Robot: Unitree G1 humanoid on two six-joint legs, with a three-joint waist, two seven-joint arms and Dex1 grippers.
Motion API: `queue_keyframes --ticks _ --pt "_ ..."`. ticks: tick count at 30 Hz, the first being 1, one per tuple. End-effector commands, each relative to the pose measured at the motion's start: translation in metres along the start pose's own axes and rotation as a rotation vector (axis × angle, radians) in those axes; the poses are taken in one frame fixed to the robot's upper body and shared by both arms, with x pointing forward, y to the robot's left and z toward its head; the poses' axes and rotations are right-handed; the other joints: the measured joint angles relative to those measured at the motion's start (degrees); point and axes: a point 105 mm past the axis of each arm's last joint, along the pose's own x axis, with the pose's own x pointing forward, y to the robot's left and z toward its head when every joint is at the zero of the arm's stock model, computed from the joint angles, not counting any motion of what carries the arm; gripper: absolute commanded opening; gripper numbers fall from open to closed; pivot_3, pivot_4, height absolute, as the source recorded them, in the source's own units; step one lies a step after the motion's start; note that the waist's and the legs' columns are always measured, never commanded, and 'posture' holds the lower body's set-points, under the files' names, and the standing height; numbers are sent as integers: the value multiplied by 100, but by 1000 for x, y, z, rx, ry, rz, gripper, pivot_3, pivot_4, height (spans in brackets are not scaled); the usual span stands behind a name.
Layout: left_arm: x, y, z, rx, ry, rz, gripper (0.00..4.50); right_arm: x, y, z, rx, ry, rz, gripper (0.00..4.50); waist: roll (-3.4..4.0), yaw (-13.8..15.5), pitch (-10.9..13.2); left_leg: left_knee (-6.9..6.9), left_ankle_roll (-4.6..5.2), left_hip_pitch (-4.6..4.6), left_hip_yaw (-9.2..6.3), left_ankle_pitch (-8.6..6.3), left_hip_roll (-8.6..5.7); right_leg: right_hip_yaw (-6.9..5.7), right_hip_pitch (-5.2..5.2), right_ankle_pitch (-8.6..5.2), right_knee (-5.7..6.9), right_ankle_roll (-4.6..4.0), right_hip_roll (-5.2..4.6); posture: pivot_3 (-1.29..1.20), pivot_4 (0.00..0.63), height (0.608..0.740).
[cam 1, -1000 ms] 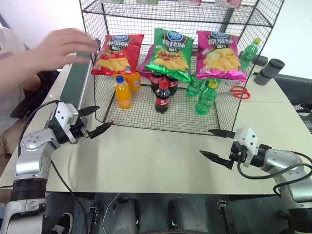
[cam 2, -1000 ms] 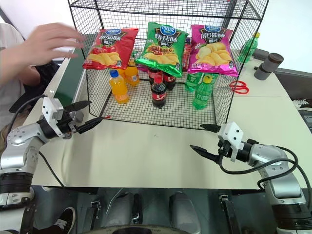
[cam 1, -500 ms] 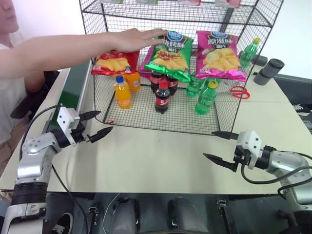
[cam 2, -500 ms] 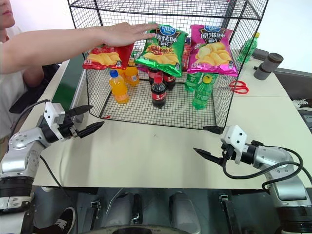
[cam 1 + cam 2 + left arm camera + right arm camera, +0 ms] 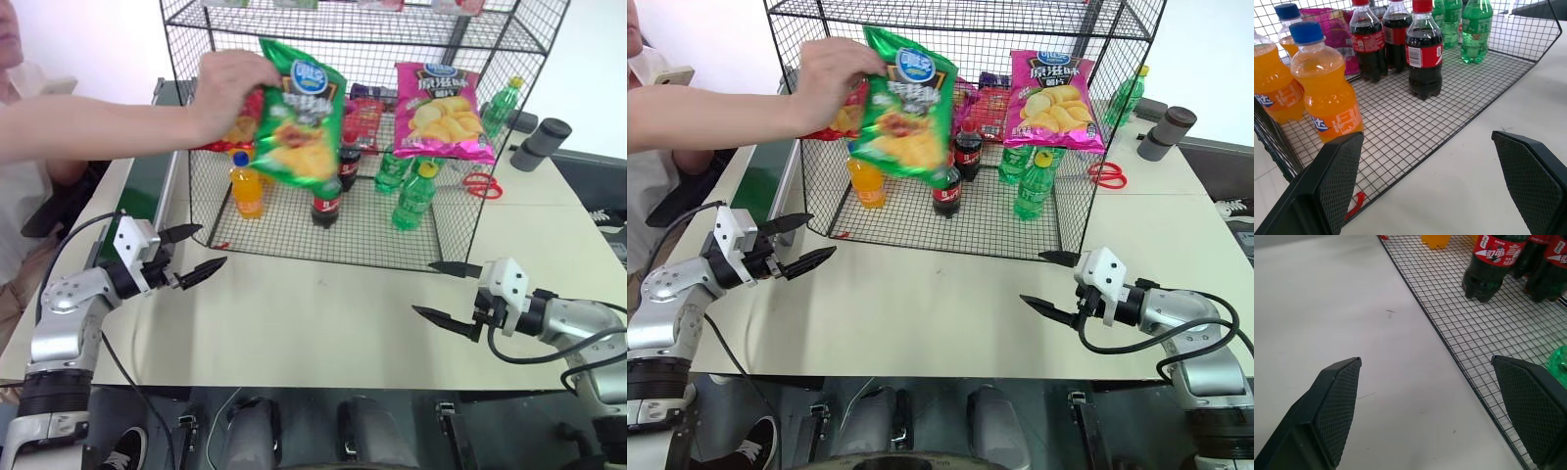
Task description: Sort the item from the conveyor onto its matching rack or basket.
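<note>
Left eye view: a person's hand [image 5: 227, 86] is seen holding the green crisp bag [image 5: 298, 125] by its top corner, in the air in front of the black wire rack [image 5: 323, 220], which stands on the far half of the bench [image 5: 313, 323]. The bag is not on the conveyor [image 5: 149, 176], whose dark green belt runs along the bench's left edge, and no gripper is touching it. A pink crisp bag [image 5: 438, 111] hangs on the rack's front, and orange, cola and green bottles stand on its bottom tier.

The left gripper [image 5: 191, 251] is held near the bench's left edge, just short of the rack's near left corner, jaws spread wide and empty. The right gripper [image 5: 449, 292] is held near the right edge, jaws likewise spread and empty.

Risk is judged as follows: a reach made while the arm is stretched across the workspace could strike the person. The glossy, air-filled bag could slip or be crushed if pinched mid-panel. The rack's wire front could also be snagged by a jaw tip.
</note>
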Motion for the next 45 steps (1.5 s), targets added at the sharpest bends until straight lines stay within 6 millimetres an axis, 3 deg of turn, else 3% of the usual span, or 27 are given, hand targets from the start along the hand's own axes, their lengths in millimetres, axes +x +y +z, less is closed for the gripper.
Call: queue_keyframes --ticks 1,17,34,45 --pt "1 -1 12 22 -38 -1 4500 -3 -7 7 -43 -15 -26 4438 0 0 0 0 0 0 0 0 0 0 0 0 0 0 0 0 150 740" --pt "0 -12 7 5 -33 -11 4500 4 -9 17 -78 -24 -9 4438 0 -3 0 1 -1 0 0 0 1 0 0 0 0 0 0 0 150 740" --pt "-8 -9 9 -67 -31 -20 4500 18 -6 21 -100 -55 15 4438 1 -3 0 1 -2 1 -1 1 1 0 0 1 2 0 1 0 150 740" --pt "-13 -7 7 1 -12 11 4500 21 -9 23 -104 -55 21 4438 1 -3 0 1 -2 1 -2 1 2 0 0 1 2 0 0 0 150 740"
